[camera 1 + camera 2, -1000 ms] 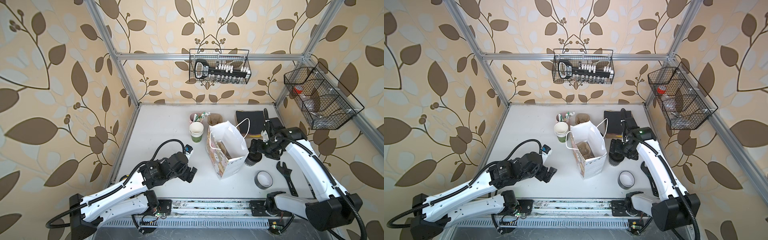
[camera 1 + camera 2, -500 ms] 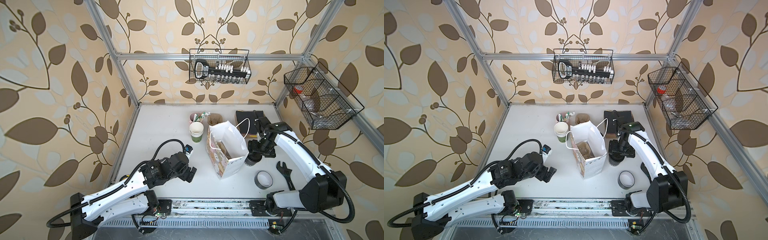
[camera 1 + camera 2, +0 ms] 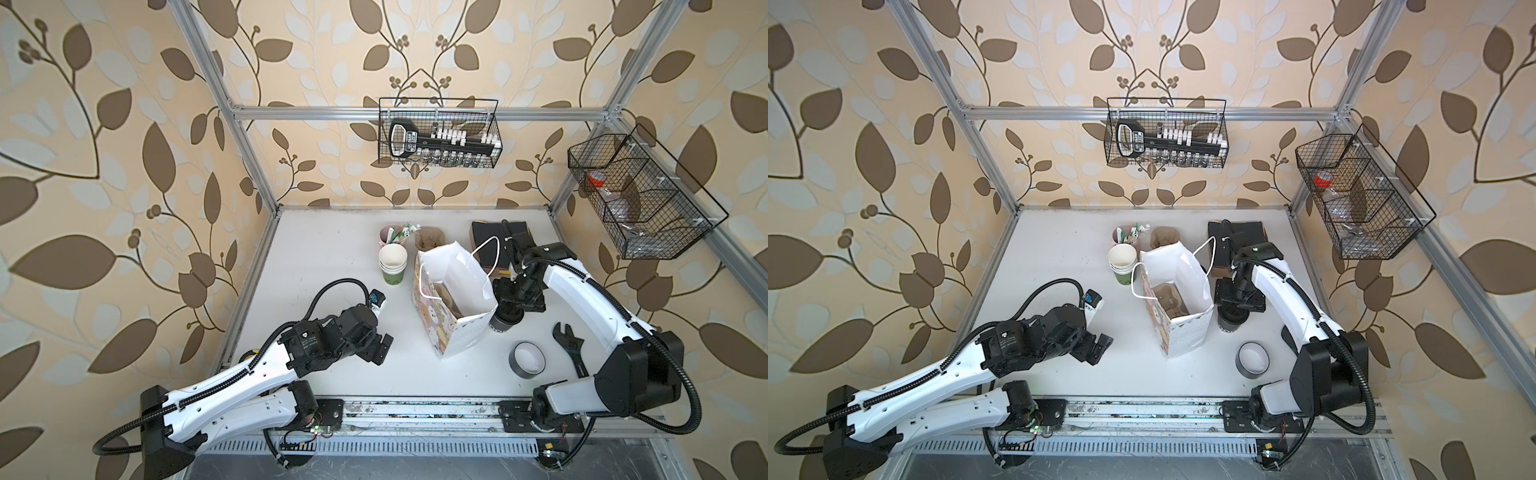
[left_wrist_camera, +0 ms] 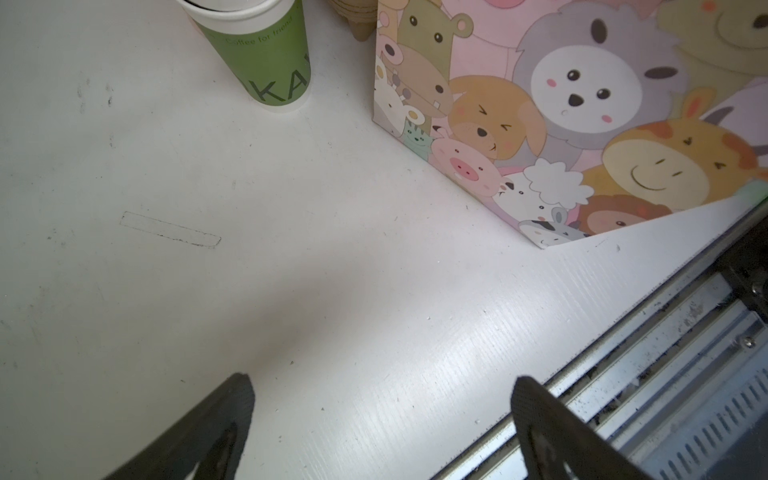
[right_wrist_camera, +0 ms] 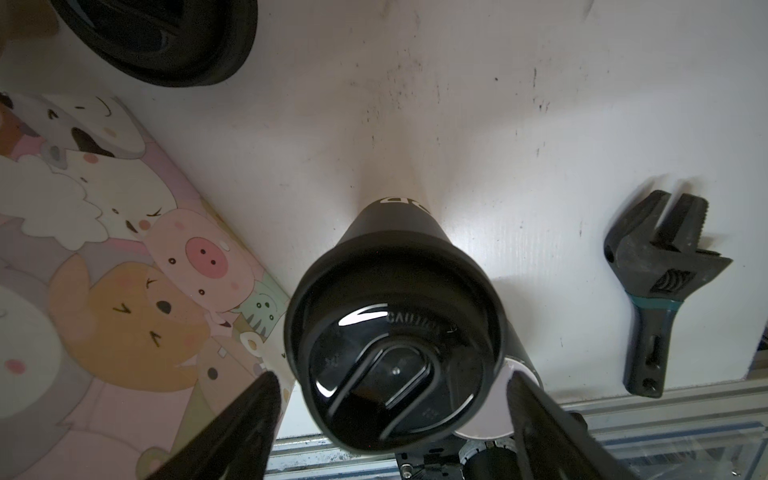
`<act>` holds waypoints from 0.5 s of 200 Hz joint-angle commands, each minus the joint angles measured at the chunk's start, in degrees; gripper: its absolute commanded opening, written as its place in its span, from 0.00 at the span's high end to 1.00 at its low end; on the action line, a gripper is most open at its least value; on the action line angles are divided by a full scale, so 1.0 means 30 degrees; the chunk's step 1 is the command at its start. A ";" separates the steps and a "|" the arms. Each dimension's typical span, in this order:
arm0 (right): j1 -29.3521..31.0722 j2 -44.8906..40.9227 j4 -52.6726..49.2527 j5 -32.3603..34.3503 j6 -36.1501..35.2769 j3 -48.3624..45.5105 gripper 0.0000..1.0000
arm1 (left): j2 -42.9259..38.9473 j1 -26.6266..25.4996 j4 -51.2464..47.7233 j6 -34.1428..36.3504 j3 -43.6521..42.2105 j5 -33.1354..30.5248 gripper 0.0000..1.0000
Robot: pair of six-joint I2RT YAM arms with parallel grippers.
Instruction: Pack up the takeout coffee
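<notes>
Coffee cup (image 3: pixel 505 324) upright on table (image 3: pixel 328 249), outside bag (image 3: pixel 465 338), just beside bag's right wall in both top views. Upper part of cup hidden there under right gripper (image 3: pixel 514 302); only lower body showing. In right wrist view, lid (image 5: pixel 395 374) filling the middle, raised "CAUTION" half readable, pale lettering on cup side mostly cut off behind lid rim.

Right gripper jaws spread wide, straddling lid, one finger (image 5: pixel 245 419) on each side. Thin gaps at both fingers, contact hard to make out. No clear pinch.

Left gripper (image 3: pixel 380 348) low over bare table, well apart from bag. Jaws spread, nothing between. Only fingertips (image 4: pixel 237 399) in left wrist view, rest cut off at frame edge.

Bag open at top, standing. Cardboard carrier (image 3: pixel 1169 297) inside it, mostly hidden by bag wall in a top view. Cartoon-animal print seen from wrist and top views.

Stack of cups (image 3: pixel 392 266) behind and left of bag, rim cut off in left wrist view. Stack of lids (image 5: pixel 166 41) cut off at frame edge, not made out in top views. Tape roll (image 3: pixel 527 359) near cup, toward the front rail. Wrench (image 3: pixel 568 341) right of the roll, mostly hidden behind right arm in a top view.
</notes>
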 commanded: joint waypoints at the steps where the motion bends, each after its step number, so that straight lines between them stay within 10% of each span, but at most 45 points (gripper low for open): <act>1: 0.0119 0.0239 -0.0090 0.0736 -0.0098 -0.0301 0.15 | -0.0035 -0.0197 -0.0138 -0.0176 0.0788 -0.0617 0.01; 100: 0.0058 0.0266 0.0485 0.0721 -0.0162 -0.1166 0.23 | 0.0062 -0.0197 -0.0195 -0.0149 0.0830 -0.0673 0.01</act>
